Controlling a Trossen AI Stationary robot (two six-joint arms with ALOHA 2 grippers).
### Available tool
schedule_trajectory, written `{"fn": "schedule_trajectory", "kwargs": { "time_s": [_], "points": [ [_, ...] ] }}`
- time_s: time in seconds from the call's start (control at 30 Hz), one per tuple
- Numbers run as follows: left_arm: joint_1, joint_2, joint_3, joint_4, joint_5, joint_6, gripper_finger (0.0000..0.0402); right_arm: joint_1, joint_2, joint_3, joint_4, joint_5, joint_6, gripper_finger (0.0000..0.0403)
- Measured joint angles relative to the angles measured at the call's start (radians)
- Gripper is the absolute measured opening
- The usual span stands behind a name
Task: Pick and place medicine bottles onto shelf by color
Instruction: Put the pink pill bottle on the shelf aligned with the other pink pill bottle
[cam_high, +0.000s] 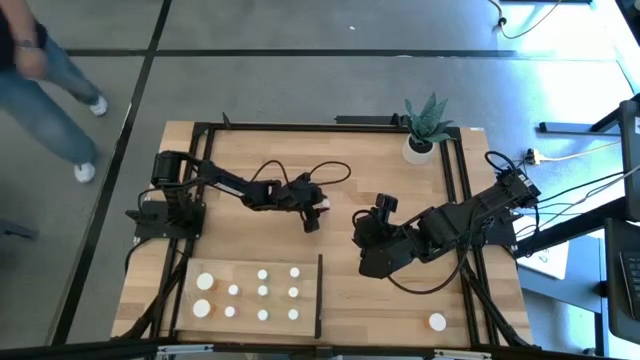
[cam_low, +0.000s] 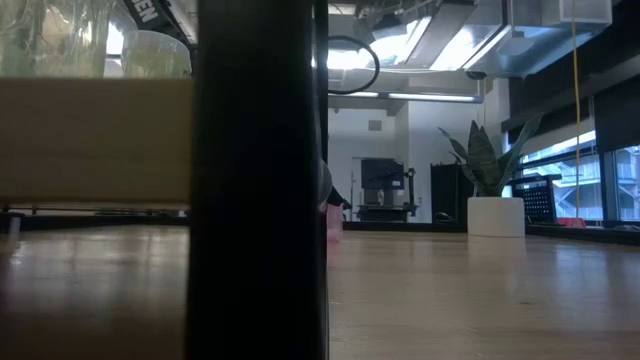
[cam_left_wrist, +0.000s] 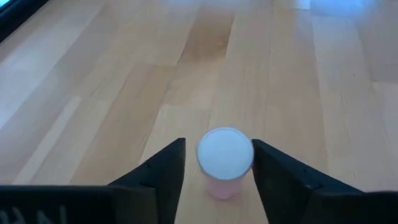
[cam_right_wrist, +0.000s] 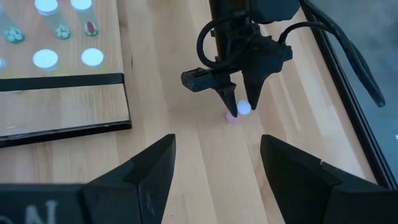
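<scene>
Left pincer (cam_left_wrist: 217, 171) straddles a pink medicine bottle (cam_left_wrist: 224, 163) mid-surface, right of the shelf (cam_high: 190, 272), fingers apart either side and not yet clamped, while the right pincer (cam_right_wrist: 217, 165) waits open nearby; light, slick and tippy, best gripped just under its cap.

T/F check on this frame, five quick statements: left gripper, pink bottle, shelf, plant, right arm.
1. The left gripper straddles a pink bottle standing upright on the table. True.
2. That bottle already stands on the shelf. False: it is on the bare table, apart from the shelf.
3. The right gripper holds a bottle. False: its fingers are open and empty.
4. White-capped bottles stand on the shelf. True.
5. The potted plant lies tipped over. False: it stands upright.
</scene>
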Motion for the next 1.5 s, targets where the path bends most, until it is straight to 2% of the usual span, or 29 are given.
{"fn": "schedule_trajectory", "kwargs": {
  "time_s": [0.33,0.73,1.0,1.17,1.5],
  "points": [
    [-0.029,0.0,0.0,0.0,0.0,0.033,0.0125,0.0,0.0,0.0,0.002,0.0,0.0,0.0236],
    [-0.035,-0.022,-0.001,-0.024,-0.001,0.033,0.0117,0.0,0.0,0.0,0.001,0.0,0.001,0.0236],
    [-0.084,-0.186,-0.001,-0.216,-0.043,0.011,0.0117,0.0,0.0,0.0,0.007,0.0,-0.004,0.0236],
    [-0.146,-0.324,-0.001,-0.358,-0.105,-0.031,0.0117,0.0,0.0,0.0,0.011,0.0,-0.087,0.0236],
    [-0.34,-0.565,-0.001,-0.651,-0.278,-0.235,0.0117,0.0,0.0,0.0,0.025,0.0,-0.103,0.0236]
  ]
}}
